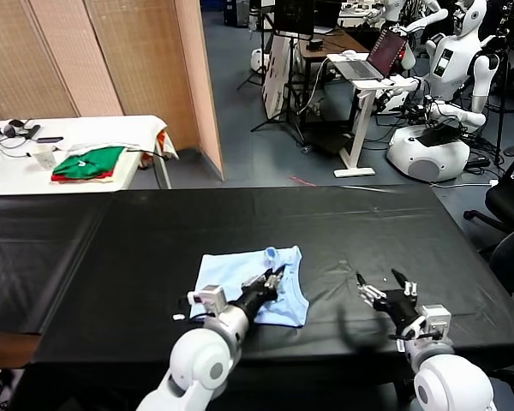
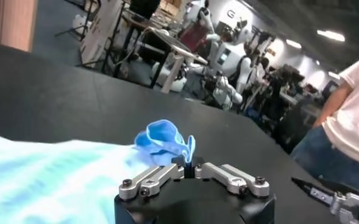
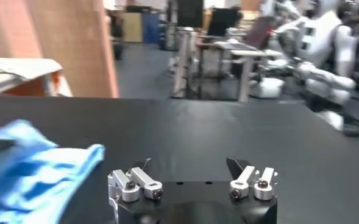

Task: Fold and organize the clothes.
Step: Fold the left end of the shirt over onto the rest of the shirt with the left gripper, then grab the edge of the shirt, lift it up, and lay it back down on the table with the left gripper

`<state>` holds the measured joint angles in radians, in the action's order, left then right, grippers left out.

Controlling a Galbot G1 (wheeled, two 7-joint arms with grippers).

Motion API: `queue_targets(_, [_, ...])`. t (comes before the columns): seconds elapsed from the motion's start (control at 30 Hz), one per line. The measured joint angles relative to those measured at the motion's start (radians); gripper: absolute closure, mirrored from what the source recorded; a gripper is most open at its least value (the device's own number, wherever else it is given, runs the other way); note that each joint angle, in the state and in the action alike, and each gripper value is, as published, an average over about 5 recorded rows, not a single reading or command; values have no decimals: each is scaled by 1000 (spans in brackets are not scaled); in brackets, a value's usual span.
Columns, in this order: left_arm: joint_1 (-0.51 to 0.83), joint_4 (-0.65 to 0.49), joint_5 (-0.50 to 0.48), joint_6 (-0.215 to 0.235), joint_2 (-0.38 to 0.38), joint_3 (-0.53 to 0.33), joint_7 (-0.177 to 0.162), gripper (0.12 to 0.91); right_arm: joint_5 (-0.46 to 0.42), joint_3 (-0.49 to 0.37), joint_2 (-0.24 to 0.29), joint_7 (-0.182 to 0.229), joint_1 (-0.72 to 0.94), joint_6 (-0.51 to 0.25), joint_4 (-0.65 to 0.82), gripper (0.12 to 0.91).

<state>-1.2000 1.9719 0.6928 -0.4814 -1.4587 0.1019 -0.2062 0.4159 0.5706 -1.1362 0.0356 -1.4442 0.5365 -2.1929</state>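
Fold step: left tool (image 1: 274,276) over T-shirt (image 1: 231,278), at its 3 o'clock side, jaws partly apart, holding nothing. Right tool (image 1: 379,285) moving, wide open, empty. Next: regrasp an edge on tabletop (image 1: 154,248).

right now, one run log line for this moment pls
stage: folding | T-shirt: partly folded on black table | left gripper: over shirt's right edge | right gripper: open, off to shirt's right, empty

No legible text, labels or signs, except a letter G on the back wall.
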Motion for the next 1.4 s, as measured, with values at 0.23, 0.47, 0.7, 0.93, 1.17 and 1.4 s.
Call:
queue_targets(0.23, [-32, 41, -93, 37, 3, 29, 70, 133, -18, -98, 29, -18, 40, 1, 24, 118])
queue_targets(0.47, [-53, 75, -186, 66, 124, 124, 94, 123, -73, -217, 23, -35, 125, -10, 106, 118])
queue_targets(0.7, [-89, 92, -184, 59, 206, 199, 83, 123, -149, -313, 22, -61, 180, -8, 197, 118])
queue_targets(0.93, [-110, 78, -181, 70, 229, 245, 91, 123, -180, -308, 11, -31, 170, -15, 219, 118])
queue_targets(1.17, [-135, 24, -163, 116, 213, 293, 129, 123, -55, -236, -28, -25, 141, -88, 157, 118])
queue_targets(1.4, [-170, -20, -136, 138, 160, 333, 136, 123, -13, -150, -73, -22, 99, -89, 78, 118])
